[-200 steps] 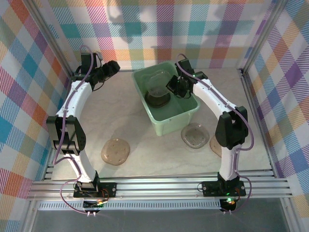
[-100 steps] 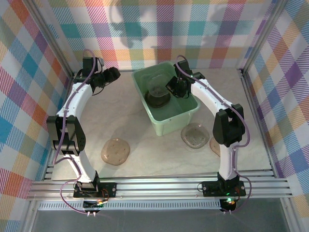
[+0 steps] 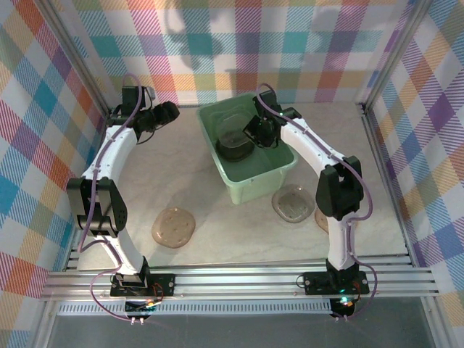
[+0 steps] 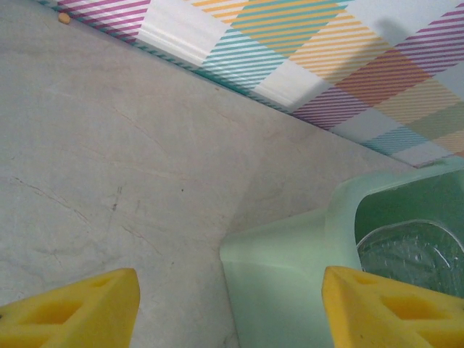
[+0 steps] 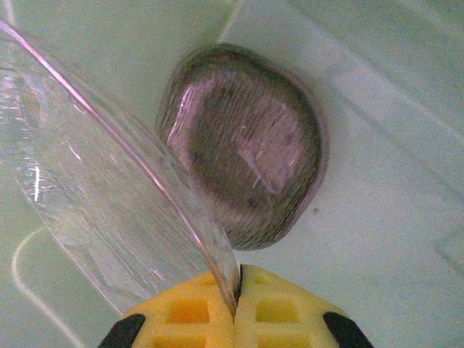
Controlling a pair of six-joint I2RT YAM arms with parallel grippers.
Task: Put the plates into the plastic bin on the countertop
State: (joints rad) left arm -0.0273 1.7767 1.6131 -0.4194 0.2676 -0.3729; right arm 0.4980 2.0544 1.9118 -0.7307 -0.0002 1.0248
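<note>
Your right gripper [image 5: 236,288] is pinched tight on the rim of a smoky plate [image 5: 101,203], holding it tilted inside the mint-green plastic bin [image 3: 255,185], above a dark stack of plates [image 5: 246,170] on the bin's floor. Your left gripper [image 3: 171,111] hangs wide open and empty over the countertop [image 3: 217,217], near the bin's far-left corner. In front of the bin, one loose plate [image 3: 174,227] lies toward the left and another plate [image 3: 293,204] sits just beside the bin's near right corner.

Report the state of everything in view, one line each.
plastic bin: upright, plates inside.
stacked plates: flat on the bin floor.
held plate: tilted above the stack.
right gripper: shut on held plate.
left gripper: open, empty.
left countertop plate: flat, outside bin.
right countertop plate: flat, outside bin.
</note>
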